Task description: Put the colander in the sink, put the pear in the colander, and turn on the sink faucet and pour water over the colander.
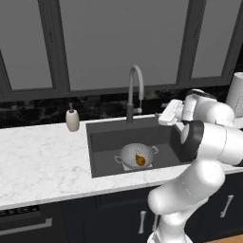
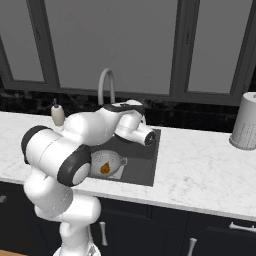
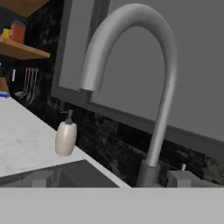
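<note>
The colander (image 1: pixel 135 153) stands on the floor of the sink (image 1: pixel 105 140), with the orange-brown pear (image 1: pixel 140 161) inside it. From the right base view the colander (image 2: pixel 111 161) and pear (image 2: pixel 105 169) peek out below my arm. The sink faucet (image 1: pixel 135 90) rises behind the basin, its spout arching over it. My gripper (image 1: pixel 163 118) hovers above the sink's right part, level with the faucet's lower stem and pointing at it. In the hand view the faucet (image 3: pixel 164 87) fills the middle, and my gripper (image 3: pixel 111 180) is open with nothing between its fingertips (image 3: pixel 43 178).
A white soap bottle (image 1: pixel 72 119) stands on the marble counter (image 1: pixel 42 161) left of the sink. A pale perforated cylinder (image 2: pixel 245 127) stands at the counter's far right. Dark windows run behind. A small lever (image 3: pixel 183 167) shows beside the faucet base.
</note>
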You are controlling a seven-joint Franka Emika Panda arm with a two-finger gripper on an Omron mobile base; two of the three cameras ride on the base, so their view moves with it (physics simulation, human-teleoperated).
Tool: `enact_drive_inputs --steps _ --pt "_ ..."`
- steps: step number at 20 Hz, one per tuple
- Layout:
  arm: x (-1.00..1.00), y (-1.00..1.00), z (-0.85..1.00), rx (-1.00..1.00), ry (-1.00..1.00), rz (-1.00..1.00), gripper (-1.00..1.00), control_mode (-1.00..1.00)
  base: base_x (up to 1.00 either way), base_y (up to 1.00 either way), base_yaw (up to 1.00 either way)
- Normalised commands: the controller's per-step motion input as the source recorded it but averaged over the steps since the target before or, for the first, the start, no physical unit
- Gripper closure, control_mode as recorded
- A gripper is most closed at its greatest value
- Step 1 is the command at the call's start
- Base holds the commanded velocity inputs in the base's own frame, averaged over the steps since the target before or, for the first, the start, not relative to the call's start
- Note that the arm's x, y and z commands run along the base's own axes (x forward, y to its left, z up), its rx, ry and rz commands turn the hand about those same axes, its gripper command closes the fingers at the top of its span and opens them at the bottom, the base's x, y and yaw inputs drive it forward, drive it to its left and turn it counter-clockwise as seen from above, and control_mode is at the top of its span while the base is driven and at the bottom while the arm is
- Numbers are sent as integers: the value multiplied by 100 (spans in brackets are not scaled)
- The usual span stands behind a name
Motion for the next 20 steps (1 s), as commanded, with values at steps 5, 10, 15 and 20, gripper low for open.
enact_drive_inputs --steps 5,10,15,20 --pt "11 2 -9 8 7 5 -100 -100 0 0 0" --pt "37 6 -2 6 4 0 -100 -100 0 0 0" --pt "34 5 0 4 0 0 -100 -100 0 0 0" --pt "28 7 -16 0 0 0 -100 -100 0 0 0"
